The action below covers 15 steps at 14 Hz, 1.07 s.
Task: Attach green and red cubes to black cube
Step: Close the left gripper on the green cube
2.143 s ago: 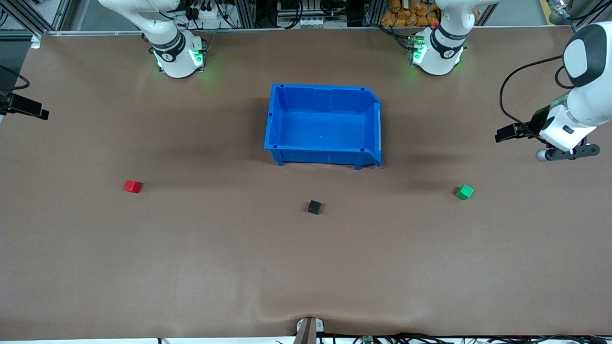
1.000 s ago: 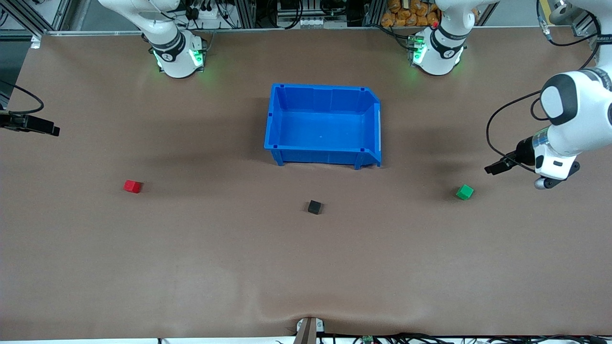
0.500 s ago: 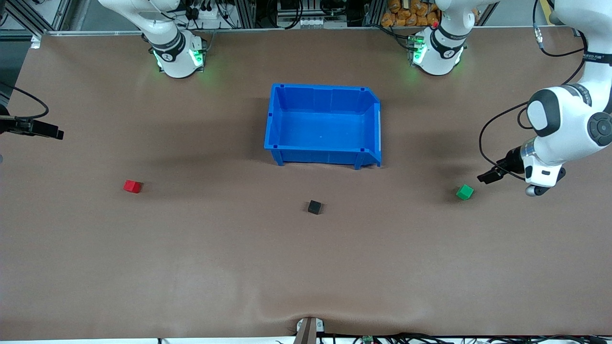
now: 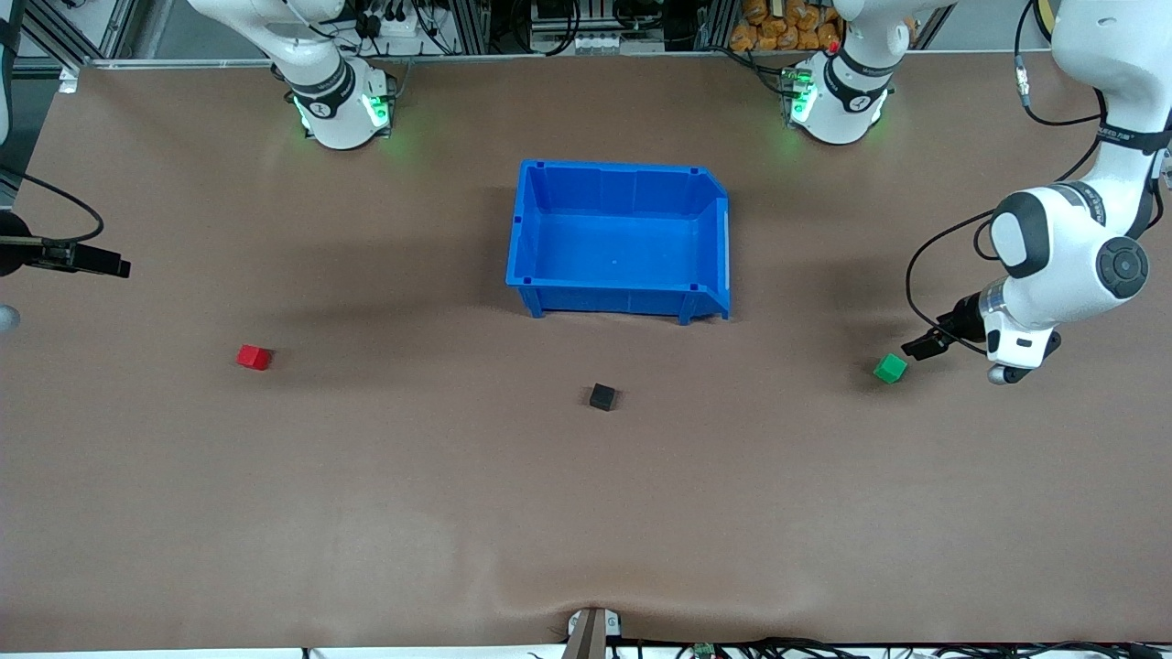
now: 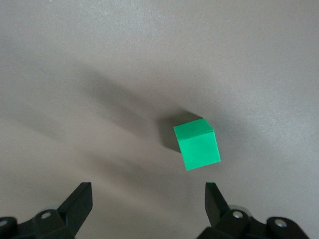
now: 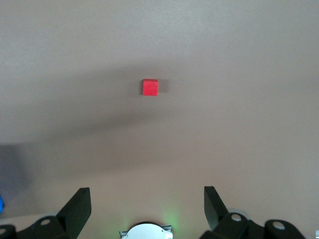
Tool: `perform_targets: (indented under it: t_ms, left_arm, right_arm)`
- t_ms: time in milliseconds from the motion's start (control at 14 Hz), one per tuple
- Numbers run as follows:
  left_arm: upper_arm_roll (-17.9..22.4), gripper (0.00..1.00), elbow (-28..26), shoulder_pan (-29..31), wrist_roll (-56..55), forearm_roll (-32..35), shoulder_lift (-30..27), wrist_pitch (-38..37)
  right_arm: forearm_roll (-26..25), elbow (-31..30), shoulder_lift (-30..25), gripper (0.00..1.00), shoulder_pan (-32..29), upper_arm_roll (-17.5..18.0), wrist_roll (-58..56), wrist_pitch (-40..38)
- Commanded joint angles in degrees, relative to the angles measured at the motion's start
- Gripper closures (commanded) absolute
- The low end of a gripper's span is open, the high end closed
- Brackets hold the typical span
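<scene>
The green cube (image 4: 889, 368) lies toward the left arm's end of the table, the red cube (image 4: 254, 357) toward the right arm's end. Between them, in front of the blue bin, sits the black cube (image 4: 602, 396). All three stand apart on the mat. My left gripper (image 5: 147, 193) hangs open above the mat, beside the green cube (image 5: 197, 145), with nothing between its fingers. My right gripper (image 6: 147, 195) is open and empty too, high over the table's edge. The red cube (image 6: 150, 87) shows small and well ahead of it.
An empty blue bin (image 4: 714, 240) stands mid-table, farther from the front camera than the black cube. The two arm bases (image 4: 341, 110) (image 4: 835, 101) stand along the table's edge farthest from that camera. Brown mat (image 4: 586, 513) covers the table.
The left arm has come down and moved toward the green cube. The right arm's hand has shifted slightly inward over the table edge. No cube has moved, and both grippers have stayed open.
</scene>
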Motion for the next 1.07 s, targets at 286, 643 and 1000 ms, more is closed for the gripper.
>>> perform_targets:
  t_ms: [286,643,1000]
  left_arm:
    - [-0.3,0.12,1.1,0.0,-0.5,-5.8,3.4,4.0]
    - [-0.3,0.21,3.5,-0.5,-1.8,-7.1,6.3,5.0]
    - [-0.3,0.29,5.7,-0.7,-1.9,-7.1,8.5,5.2]
  right_arm:
    - [-0.1,-3.4,0.4,0.0,-0.9,0.8,-0.4,4.7]
    - [-0.1,-4.6,0.6,0.0,-0.9,0.8,-0.4,6.6]
    - [0.0,-4.6,1.9,0.0,-0.9,0.8,-0.4,7.8]
